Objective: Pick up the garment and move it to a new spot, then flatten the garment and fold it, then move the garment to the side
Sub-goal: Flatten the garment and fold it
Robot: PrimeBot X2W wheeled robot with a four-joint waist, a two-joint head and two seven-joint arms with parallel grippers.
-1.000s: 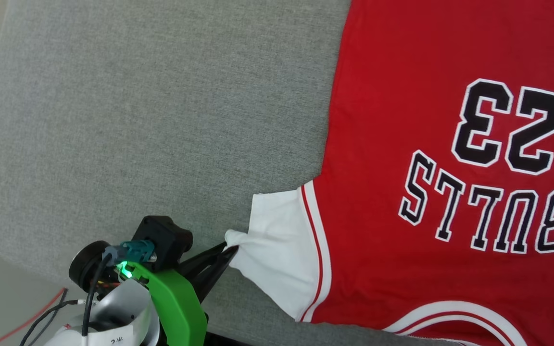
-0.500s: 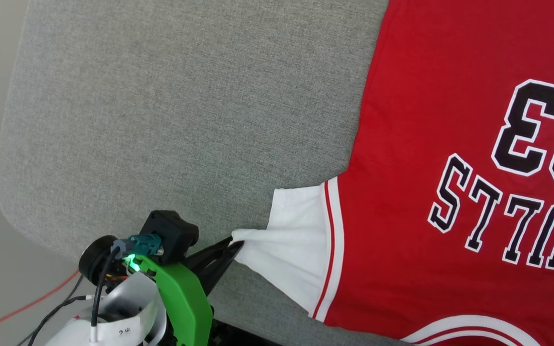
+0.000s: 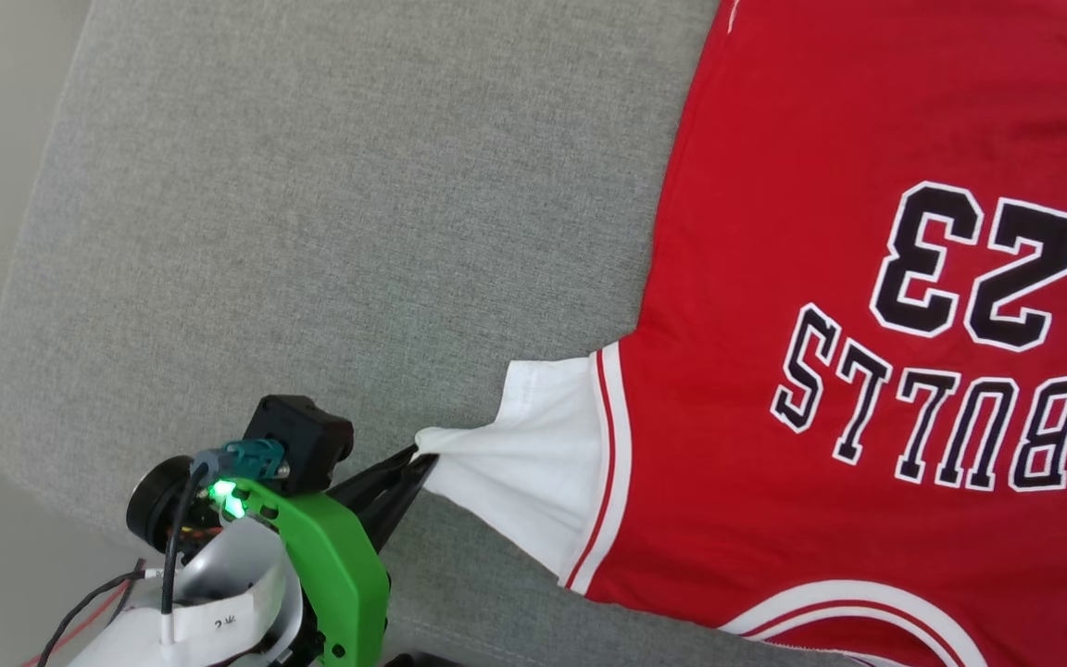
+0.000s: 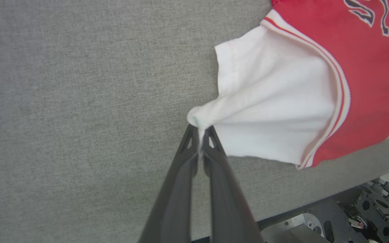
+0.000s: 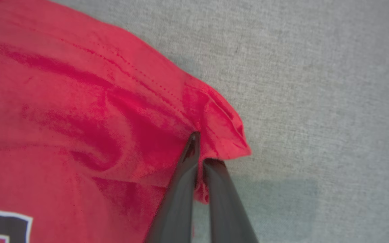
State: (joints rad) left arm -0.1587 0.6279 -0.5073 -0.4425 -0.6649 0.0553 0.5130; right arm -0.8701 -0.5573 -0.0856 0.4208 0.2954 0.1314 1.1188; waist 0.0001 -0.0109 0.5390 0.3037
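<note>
garment [image 3: 774,232] lies spread on the right side of the grey pad [image 3: 311,232], front up, neck trim at the near edge. lettering reads "BULLS" [image 3: 936,421] with "23" [image 3: 973,269] just beyond it, black with white outline, both upside down from the robot's side. left gripper [image 3: 418,459] sits near left, fingers pinched tight on the cuff of the white sleeve [image 3: 533,454]; the cloth bunches to a point at the tips and pulls taut. right gripper [image 5: 199,148] is clamped on a red hem corner, fabric wrinkled around the tips. white tag [image 3: 219,621] on the left arm carries writing, too small to read.
</note>
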